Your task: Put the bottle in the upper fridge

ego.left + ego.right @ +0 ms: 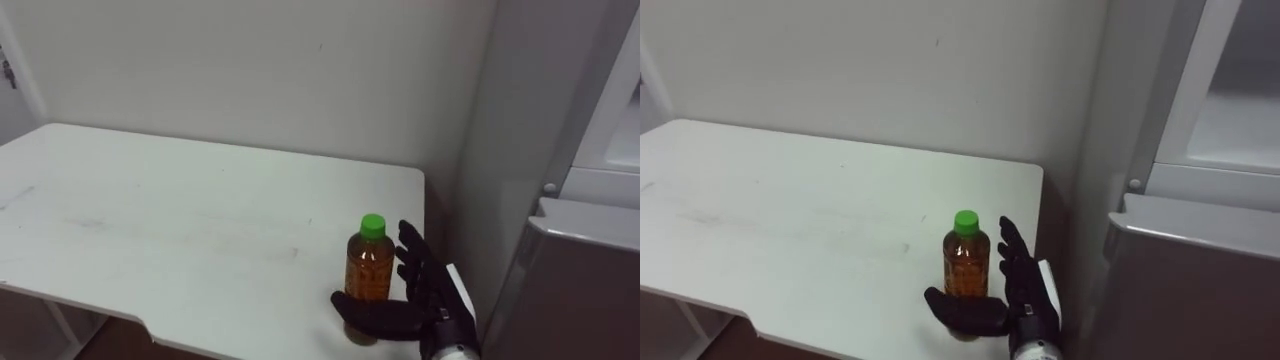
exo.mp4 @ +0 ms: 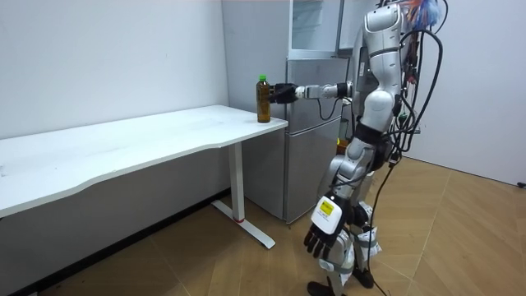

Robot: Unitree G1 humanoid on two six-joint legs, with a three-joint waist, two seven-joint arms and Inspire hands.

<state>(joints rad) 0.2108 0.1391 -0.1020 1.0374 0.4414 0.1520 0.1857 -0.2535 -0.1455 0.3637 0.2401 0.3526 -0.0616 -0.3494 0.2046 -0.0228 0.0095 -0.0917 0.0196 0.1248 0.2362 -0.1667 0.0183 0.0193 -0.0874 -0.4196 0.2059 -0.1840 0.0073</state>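
down low first: your left hand [image 2: 319, 238] hung beside the leg in the room view, fingers loose and relaxed, nothing in it.

up at the table, your right hand [image 1: 425, 292] was on the job. the palm faced the bottle, the fingers stood straight and fanned upward just to its right, and the thumb lay stretched across the front of its lower part. nothing was curled tight there, operator: an open, cupping hand, not a clamp. whether the palm touched the plastic, i could not tell.

and there was the small clear plastic bottle of amber-brown drink [image 1: 369, 268], with a round green cap [image 1: 372, 225] on top. it stood upright on the white rectangular tabletop [image 1: 180, 220], at the right-hand end, close to the near edge, in the corner nearest the fridge.

in the room view you stood on the floor beside the fridge, right arm reaching out level to that table corner.

further back, the plain pale wall [image 1: 250, 70] ran behind the table. off to your right, the tall grey fridge [image 1: 585, 295] stood just beside the table's end, its upper part [image 2: 316, 25] showing pale and bright above the grey lower door.
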